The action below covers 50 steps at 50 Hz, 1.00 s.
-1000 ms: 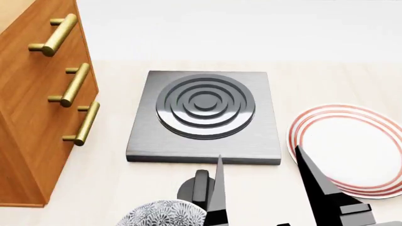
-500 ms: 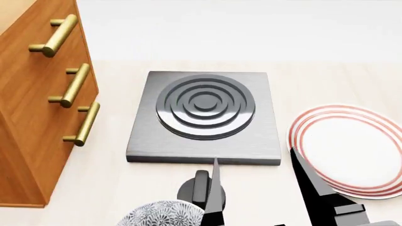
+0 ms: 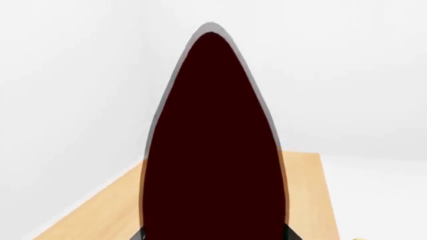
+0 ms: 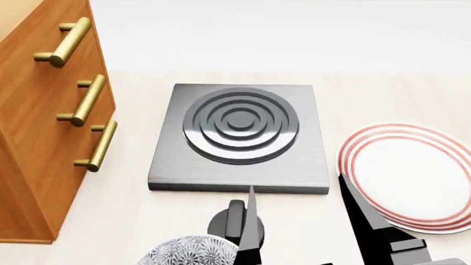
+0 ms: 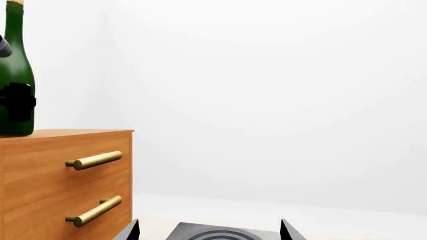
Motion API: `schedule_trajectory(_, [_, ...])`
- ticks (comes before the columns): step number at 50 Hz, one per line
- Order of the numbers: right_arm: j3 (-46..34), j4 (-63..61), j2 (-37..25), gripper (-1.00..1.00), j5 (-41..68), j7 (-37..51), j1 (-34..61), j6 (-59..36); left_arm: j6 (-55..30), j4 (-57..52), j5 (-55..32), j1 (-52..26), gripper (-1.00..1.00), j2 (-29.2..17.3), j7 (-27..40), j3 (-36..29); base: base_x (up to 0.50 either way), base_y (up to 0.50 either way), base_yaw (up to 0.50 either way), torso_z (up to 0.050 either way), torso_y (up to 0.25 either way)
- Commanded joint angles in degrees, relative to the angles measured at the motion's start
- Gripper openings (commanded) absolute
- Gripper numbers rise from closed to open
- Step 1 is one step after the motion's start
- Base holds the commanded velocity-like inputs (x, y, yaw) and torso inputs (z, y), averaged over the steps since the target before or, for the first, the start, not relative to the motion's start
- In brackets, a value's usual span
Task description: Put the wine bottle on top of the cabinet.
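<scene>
Bottle (image 5: 15, 75) is seen upright on top of the cabinet (image 5: 60, 185), near its front edge. A dark part of the left claw sits against the bottle's body; whether it is clamped cannot be told. Right claw (image 4: 301, 212) is held wide open and empty, low over the counter (image 4: 132, 215) by the hob (image 4: 240, 138), well apart from the bottle.
</scene>
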<state>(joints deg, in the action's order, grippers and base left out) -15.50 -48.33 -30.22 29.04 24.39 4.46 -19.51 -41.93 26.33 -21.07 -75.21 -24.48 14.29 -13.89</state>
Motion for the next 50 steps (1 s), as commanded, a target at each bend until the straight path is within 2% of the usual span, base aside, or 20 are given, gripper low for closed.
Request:
schedule_trajectory(1, [1.19,0.08,0.89,1.0,-1.22,-0.67,0.03,0.12,3.39,2.27,-7.12,2.64,-1.0,2.29,-2.65,1.37,0.0,0.0,0.0,0.0,0.0])
schedule_trajectory(4, [1.35,-0.13,0.78,1.0,-1.06,-0.47,0.03,0.03,3.34,2.33,-7.22,2.43,-1.0,2.23,-2.05,1.84,0.0,0.0,0.0,0.0,0.0])
schedule_trajectory(5, [1.21,-0.15,0.81,1.0,-1.16,-0.46,0.02,0.02,3.16,2.13,-7.46,2.5,1.0,2.21,-2.13,1.96,0.0,0.0,0.0,0.0,0.0])
schedule_trajectory(31, [0.71,-0.37,0.48,1.0,-0.96,-0.13,0.27,0.04,1.78,-1.45,-7.7,3.94,1.0,1.3,-2.17,0.88,0.0,0.0,0.0,-0.001,0.0])
schedule_trajectory(44, [0.36,-0.26,0.44,1.0,-1.02,-0.02,0.4,0.17,-1.69,-13.78,-8.89,9.49,1.0,-2.52,-1.74,-0.22,0.0,0.0,0.0,0.0,0.0])
schedule_trajectory(50, [-0.48,0.16,0.65,1.0,-1.62,-0.19,0.49,0.34,-2.57,-20.48,-11.0,14.43,1.0,-4.36,-0.54,1.86,0.0,0.0,0.0,0.0,0.0])
